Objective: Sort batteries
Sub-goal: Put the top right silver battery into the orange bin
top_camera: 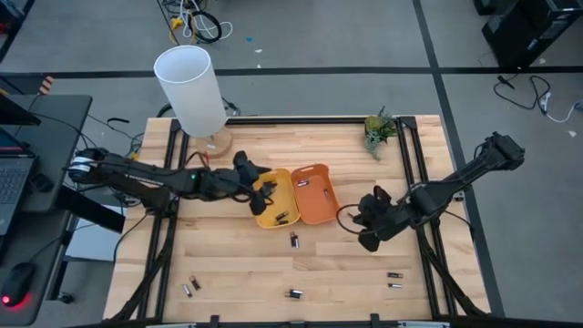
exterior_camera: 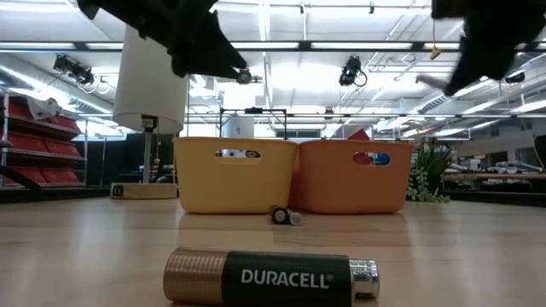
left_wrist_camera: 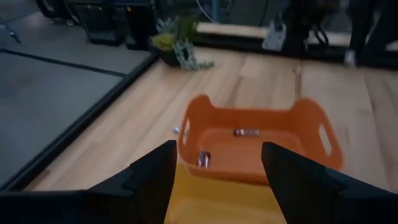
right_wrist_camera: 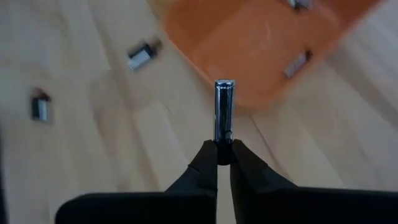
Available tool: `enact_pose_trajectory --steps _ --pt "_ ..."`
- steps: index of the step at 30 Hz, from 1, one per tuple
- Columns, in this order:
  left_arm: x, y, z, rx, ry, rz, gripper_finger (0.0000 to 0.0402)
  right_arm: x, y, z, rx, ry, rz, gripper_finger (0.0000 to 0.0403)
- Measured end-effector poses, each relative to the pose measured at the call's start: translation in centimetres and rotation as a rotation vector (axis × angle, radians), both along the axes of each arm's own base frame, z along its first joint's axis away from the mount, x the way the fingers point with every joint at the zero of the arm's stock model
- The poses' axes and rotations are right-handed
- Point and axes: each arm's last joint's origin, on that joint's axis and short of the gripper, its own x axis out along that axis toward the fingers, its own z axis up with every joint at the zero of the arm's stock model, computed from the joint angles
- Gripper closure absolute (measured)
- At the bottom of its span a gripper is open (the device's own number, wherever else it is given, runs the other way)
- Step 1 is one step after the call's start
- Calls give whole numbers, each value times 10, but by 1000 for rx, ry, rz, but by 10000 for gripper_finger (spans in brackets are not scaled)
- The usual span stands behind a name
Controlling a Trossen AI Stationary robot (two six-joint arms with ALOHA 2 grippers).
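A yellow tray (top_camera: 276, 200) and an orange tray (top_camera: 315, 193) stand side by side mid-table, each with a few batteries inside (left_wrist_camera: 247, 132). Loose batteries lie on the wood: two near the trays (top_camera: 294, 240), others by the near edge (top_camera: 293, 293) (top_camera: 189, 287) (top_camera: 394, 278). My left gripper (left_wrist_camera: 214, 180) hangs open over the yellow tray (left_wrist_camera: 211, 202), with nothing between its fingers. My right gripper (top_camera: 364, 228), right of the orange tray (right_wrist_camera: 261, 43), is shut on a silvery battery (right_wrist_camera: 224, 109). My right gripper pinches the silvery battery by one end (right_wrist_camera: 224, 144) between its two fingertips. The battery sticks straight out past the fingers, in line with them. The fingers slant downward, and the battery is lifted clear of the table, next to the orange tray's edge.
A white lamp (top_camera: 191, 87) on a wooden base stands at the far left, a small plant (top_camera: 381, 129) at the far right. A large Duracell battery (exterior_camera: 269, 277) lies close to the low camera, and two small cells (exterior_camera: 286, 216) rest before the trays.
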Motion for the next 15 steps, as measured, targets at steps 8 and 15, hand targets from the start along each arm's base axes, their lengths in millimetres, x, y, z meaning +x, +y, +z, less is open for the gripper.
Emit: enact_pose_trajectory --steps 8,15 --pt "-2 -7 -4 25 47 7 149 28 -7 8 -79 -86 53 391" --pt "3 -7 -17 93 131 27 149 64 -27 -5 -259 -153 -34 391"
